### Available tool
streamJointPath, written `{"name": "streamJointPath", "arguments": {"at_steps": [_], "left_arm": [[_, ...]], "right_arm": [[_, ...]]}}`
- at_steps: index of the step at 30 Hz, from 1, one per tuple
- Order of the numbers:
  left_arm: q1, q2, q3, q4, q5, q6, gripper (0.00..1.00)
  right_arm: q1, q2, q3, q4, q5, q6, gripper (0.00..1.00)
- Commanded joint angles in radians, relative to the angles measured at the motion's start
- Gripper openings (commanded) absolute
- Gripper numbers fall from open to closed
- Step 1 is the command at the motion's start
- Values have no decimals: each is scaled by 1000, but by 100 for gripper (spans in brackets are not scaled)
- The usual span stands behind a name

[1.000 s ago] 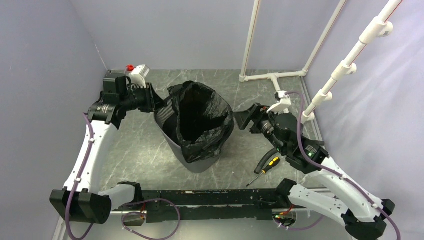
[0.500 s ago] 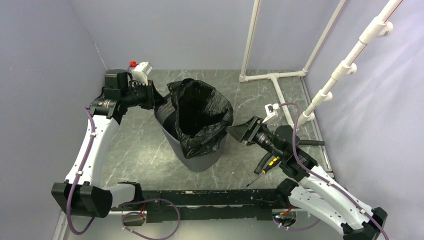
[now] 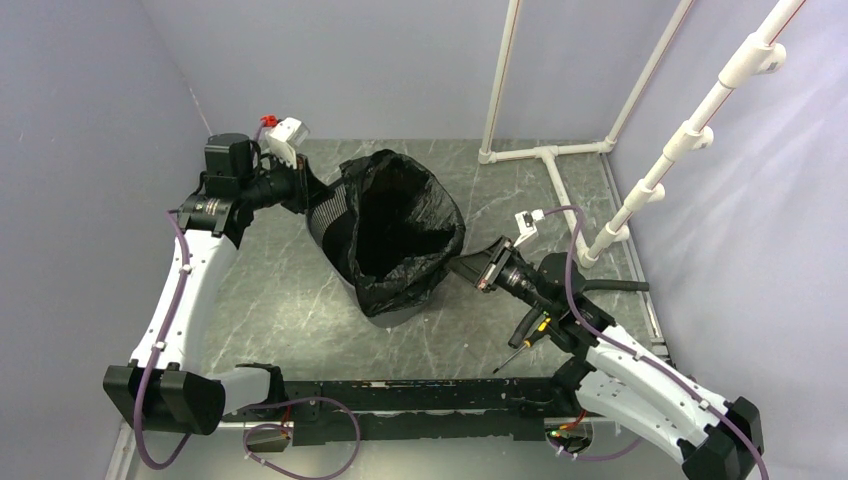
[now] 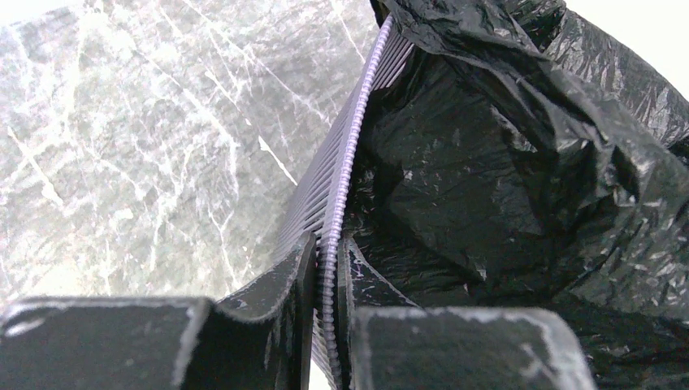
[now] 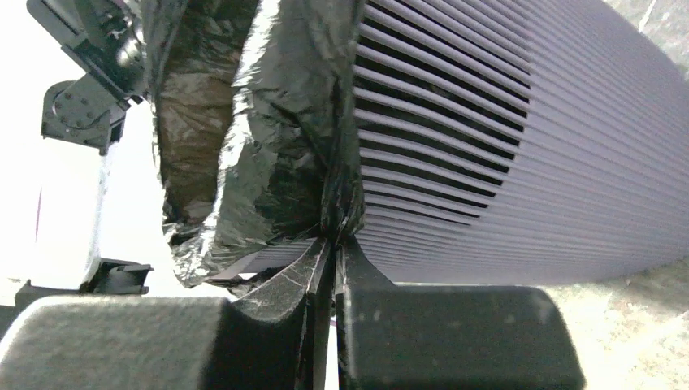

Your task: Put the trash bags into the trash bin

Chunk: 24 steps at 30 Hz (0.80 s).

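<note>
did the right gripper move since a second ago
Yes. In the top view the right gripper has moved left and toward the arm bases, away from the white pipe frame, and is now shut on the trash bag.

No legible text, no labels, brands or numbers anywhere

The trash bag [image 3: 400,225] is thin, glossy, crinkled black plastic film; the trash bin [image 3: 325,215] is matt grey ribbed plastic. The bench [image 3: 270,290] looks like smooth, veined grey stone. The left fingers [image 4: 272,301] are matt black and scuffed.
</note>
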Motion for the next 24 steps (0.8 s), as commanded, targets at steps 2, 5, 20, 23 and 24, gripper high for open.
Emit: {"name": "streamJointPath", "arguments": {"at_steps": [2, 5, 20, 23, 24], "left_arm": [[-3, -8, 1, 155, 120, 19, 3], [-3, -5, -20, 184, 135, -24, 3], [-4, 29, -49, 192, 133, -59, 3], [-4, 33, -44, 181, 127, -66, 3], [-4, 35, -45, 177, 123, -70, 3]], "right_arm": [[-6, 47, -24, 93, -37, 30, 6], [-6, 64, -34, 100, -33, 29, 4], [-6, 185, -4, 62, -59, -58, 28], [-6, 136, 12, -40, 10, -101, 41], [-6, 106, 18, -86, 43, -116, 46]]}}
